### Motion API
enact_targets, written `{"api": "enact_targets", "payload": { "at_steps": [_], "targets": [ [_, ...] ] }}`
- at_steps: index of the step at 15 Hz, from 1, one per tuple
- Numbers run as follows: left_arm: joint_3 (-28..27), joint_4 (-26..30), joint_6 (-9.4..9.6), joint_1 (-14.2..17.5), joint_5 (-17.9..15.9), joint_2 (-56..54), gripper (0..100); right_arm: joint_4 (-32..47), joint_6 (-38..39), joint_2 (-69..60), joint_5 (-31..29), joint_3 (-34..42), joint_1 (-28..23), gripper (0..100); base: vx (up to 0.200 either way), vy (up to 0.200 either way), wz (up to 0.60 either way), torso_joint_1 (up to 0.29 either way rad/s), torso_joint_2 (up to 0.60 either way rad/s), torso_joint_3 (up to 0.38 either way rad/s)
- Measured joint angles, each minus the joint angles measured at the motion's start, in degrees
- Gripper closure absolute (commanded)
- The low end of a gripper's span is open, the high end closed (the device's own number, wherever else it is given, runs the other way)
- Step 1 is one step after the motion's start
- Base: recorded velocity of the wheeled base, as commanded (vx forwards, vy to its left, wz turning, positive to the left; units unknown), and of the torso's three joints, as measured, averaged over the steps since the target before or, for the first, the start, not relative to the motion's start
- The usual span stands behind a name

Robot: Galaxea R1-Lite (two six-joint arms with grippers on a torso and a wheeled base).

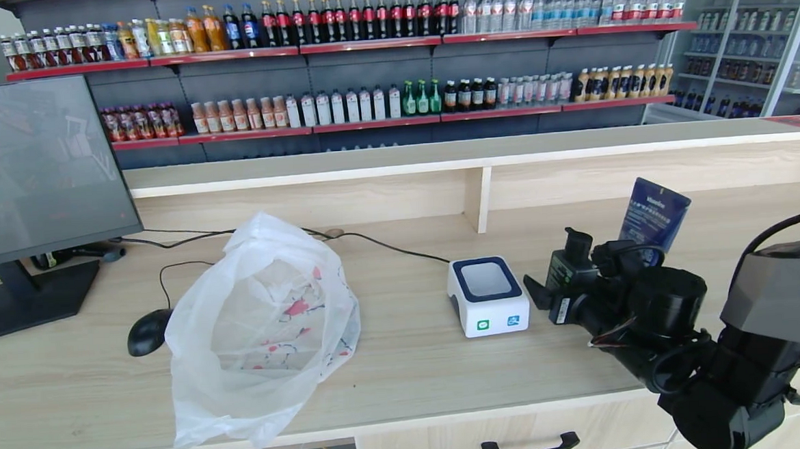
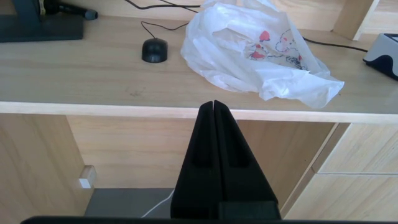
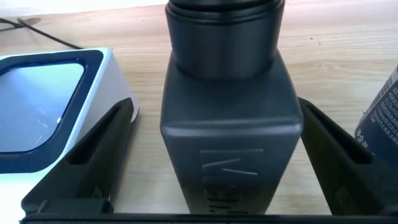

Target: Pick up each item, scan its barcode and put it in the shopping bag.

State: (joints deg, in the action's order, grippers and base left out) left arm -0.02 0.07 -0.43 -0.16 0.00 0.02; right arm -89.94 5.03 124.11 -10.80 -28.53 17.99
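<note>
A long pale wooden desk (image 1: 414,360) with a raised ledge along its back carries a dark flat-screen monitor on a black stand (image 1: 34,168) at the left end. Near the stand lies a black computer mouse (image 1: 147,332), and thin black cables (image 1: 373,243) trail across the surface. A dark blue printed card (image 1: 654,214) stands towards the right. Behind, red-edged shelves of drink bottles (image 1: 363,45) line the wall.
</note>
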Motion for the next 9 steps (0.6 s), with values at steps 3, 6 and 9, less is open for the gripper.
{"api": "enact_targets", "payload": {
  "at_steps": [3,6,9],
  "targets": [
    [0.0,0.0,0.02,0.0,0.0,0.0,100,0.0,0.0,0.4,0.0,-0.8,-0.1,0,0.000,0.000,0.00,0.000,0.00,0.000],
    [0.0,0.0,0.00,0.0,0.0,0.0,100,0.0,0.3,0.6,0.0,-1.2,-0.1,100,0.000,0.000,0.00,0.000,0.00,0.000],
    [0.0,0.0,0.02,0.0,0.0,0.0,100,0.0,1.2,0.6,0.0,-2.0,-0.1,100,0.000,0.000,0.00,0.000,0.00,0.000]
  ]
}}
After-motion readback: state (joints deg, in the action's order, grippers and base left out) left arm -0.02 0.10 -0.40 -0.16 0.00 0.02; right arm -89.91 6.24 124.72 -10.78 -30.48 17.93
